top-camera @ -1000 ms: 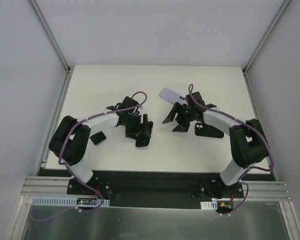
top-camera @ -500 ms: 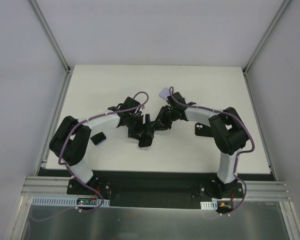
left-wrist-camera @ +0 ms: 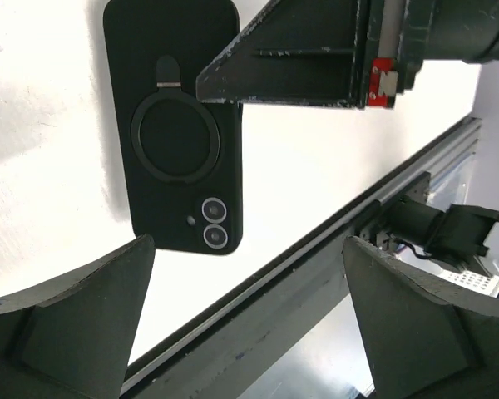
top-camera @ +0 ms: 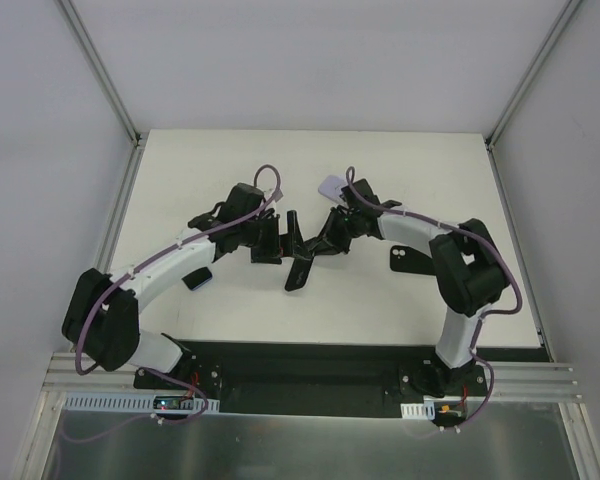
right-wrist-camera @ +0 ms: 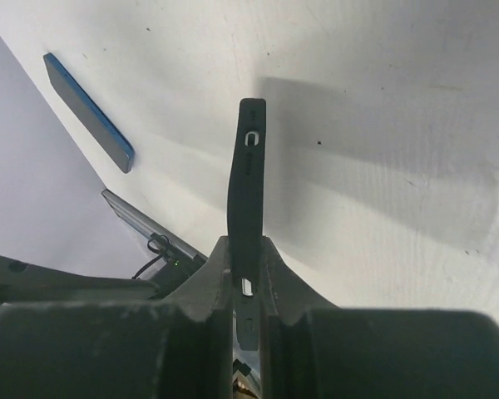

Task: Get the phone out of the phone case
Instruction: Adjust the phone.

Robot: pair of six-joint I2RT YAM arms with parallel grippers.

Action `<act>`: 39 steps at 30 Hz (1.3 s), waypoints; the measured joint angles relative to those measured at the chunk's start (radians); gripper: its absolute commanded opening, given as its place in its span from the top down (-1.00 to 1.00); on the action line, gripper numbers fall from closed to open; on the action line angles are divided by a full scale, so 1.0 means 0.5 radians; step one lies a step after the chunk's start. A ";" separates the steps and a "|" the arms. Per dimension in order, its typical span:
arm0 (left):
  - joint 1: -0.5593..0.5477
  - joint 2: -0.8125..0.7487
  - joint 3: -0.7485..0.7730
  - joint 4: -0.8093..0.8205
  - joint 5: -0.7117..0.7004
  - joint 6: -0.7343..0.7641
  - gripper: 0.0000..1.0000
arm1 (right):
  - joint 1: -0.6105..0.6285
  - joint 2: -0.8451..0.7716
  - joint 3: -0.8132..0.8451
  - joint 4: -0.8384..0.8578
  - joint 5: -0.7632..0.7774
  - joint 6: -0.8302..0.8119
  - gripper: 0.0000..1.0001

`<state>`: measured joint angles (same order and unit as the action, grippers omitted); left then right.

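Note:
The black phone case (left-wrist-camera: 183, 125) with the phone in it shows its back, with a ring and two camera lenses, in the left wrist view. It is held off the table on edge, and its lower end (top-camera: 298, 272) points toward the near side. My right gripper (right-wrist-camera: 248, 245) is shut on its thin edge (right-wrist-camera: 248, 183); one right finger (left-wrist-camera: 299, 66) crosses the case. My left gripper (left-wrist-camera: 248, 249) stands open just left of it (top-camera: 280, 238), with nothing between its fingers. In the top view the right gripper (top-camera: 318, 247) is at mid-table.
A lavender flat piece (top-camera: 332, 187) lies behind the right gripper. Another black case (top-camera: 405, 260) lies to the right, partly under the right arm. A small dark blue slab (top-camera: 196, 278) (right-wrist-camera: 87, 112) lies to the left. The metal rail (left-wrist-camera: 316, 274) marks the near table edge.
The right arm swung left to mid-table and shut on the cased phone. The left gripper opened wider, let the phone go and shifted slightly back.

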<state>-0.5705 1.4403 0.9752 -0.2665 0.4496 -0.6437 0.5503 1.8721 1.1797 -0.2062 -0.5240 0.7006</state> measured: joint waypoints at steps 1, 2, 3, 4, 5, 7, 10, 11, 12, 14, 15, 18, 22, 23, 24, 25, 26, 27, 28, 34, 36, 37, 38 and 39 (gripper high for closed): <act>0.001 -0.051 0.000 0.002 -0.001 0.000 -0.88 | -0.008 -0.026 -0.004 -0.013 0.011 -0.011 0.97; 0.002 -0.085 -0.001 0.002 0.000 0.001 -0.88 | -0.019 -0.063 -0.013 -0.019 0.021 -0.027 0.97; 0.008 -0.116 -0.002 0.002 0.010 0.000 -0.88 | -0.032 -0.104 -0.024 -0.020 0.024 -0.043 0.97; 0.021 -0.143 -0.008 0.008 0.033 -0.002 -0.87 | -0.044 -0.147 -0.034 -0.018 0.019 -0.065 0.97; 0.038 -0.168 -0.024 0.022 0.062 -0.003 -0.87 | -0.057 -0.194 -0.050 -0.001 0.010 -0.084 0.97; 0.120 -0.212 -0.085 0.063 0.168 -0.015 -0.87 | -0.089 -0.297 -0.108 0.072 -0.028 -0.121 0.97; 0.298 -0.292 -0.205 0.110 0.291 -0.055 -0.87 | -0.150 -0.499 -0.214 0.162 -0.115 -0.188 0.97; 0.361 -0.318 -0.235 0.121 0.333 -0.068 -0.87 | -0.175 -0.565 -0.241 0.195 -0.150 -0.214 0.97; 0.410 -0.338 -0.251 0.130 0.365 -0.085 -0.87 | -0.204 -0.626 -0.262 0.229 -0.187 -0.232 0.97; 0.453 -0.356 -0.255 0.180 0.452 -0.108 -0.88 | -0.251 -0.729 -0.274 0.298 -0.271 -0.256 0.97; 0.456 -0.357 -0.258 0.234 0.503 -0.130 -0.88 | -0.273 -0.765 -0.274 0.343 -0.311 -0.260 0.97; 0.455 -0.357 -0.317 0.520 0.677 -0.257 -0.88 | -0.322 -0.855 -0.274 0.497 -0.433 -0.253 0.97; 0.455 -0.333 -0.491 1.116 0.912 -0.539 -0.89 | -0.347 -0.903 -0.274 0.671 -0.583 -0.202 0.97; 0.455 -0.317 -0.521 1.235 0.952 -0.601 -0.88 | -0.348 -0.903 -0.274 0.706 -0.611 -0.185 0.97; 0.455 -0.299 -0.548 1.357 0.992 -0.670 -0.89 | -0.348 -0.903 -0.275 0.734 -0.633 -0.168 0.97; 0.455 -0.284 -0.570 1.462 1.026 -0.729 -0.88 | -0.348 -0.903 -0.278 0.759 -0.654 -0.150 0.97; 0.455 -0.275 -0.580 1.536 1.047 -0.764 -0.89 | -0.348 -0.903 -0.285 0.784 -0.669 -0.133 0.97; 0.452 -0.269 -0.584 1.626 1.076 -0.810 -0.88 | -0.348 -0.903 -0.292 0.816 -0.690 -0.110 0.97; 0.447 -0.265 -0.584 1.695 1.096 -0.841 -0.87 | -0.348 -0.901 -0.301 0.849 -0.710 -0.083 0.97; 0.445 -0.199 -0.547 1.970 1.183 -0.952 -0.81 | -0.333 -0.815 -0.327 1.171 -0.830 0.144 0.97; 0.446 -0.142 -0.523 2.054 1.196 -1.006 -0.74 | -0.320 -0.777 -0.327 1.234 -0.861 0.192 0.97; 0.445 -0.115 -0.512 2.098 1.197 -1.040 -0.69 | -0.312 -0.764 -0.327 1.253 -0.870 0.206 0.97; 0.446 -0.089 -0.497 2.143 1.199 -1.067 -0.68 | -0.300 -0.750 -0.327 1.268 -0.881 0.220 0.97; 0.446 -0.068 -0.484 2.187 1.199 -1.105 -0.61 | -0.286 -0.739 -0.327 1.282 -0.896 0.231 0.97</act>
<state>-0.3477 1.4063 0.7330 0.8272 1.0489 -1.1961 0.4072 1.5028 1.0164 0.4347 -0.9722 0.8162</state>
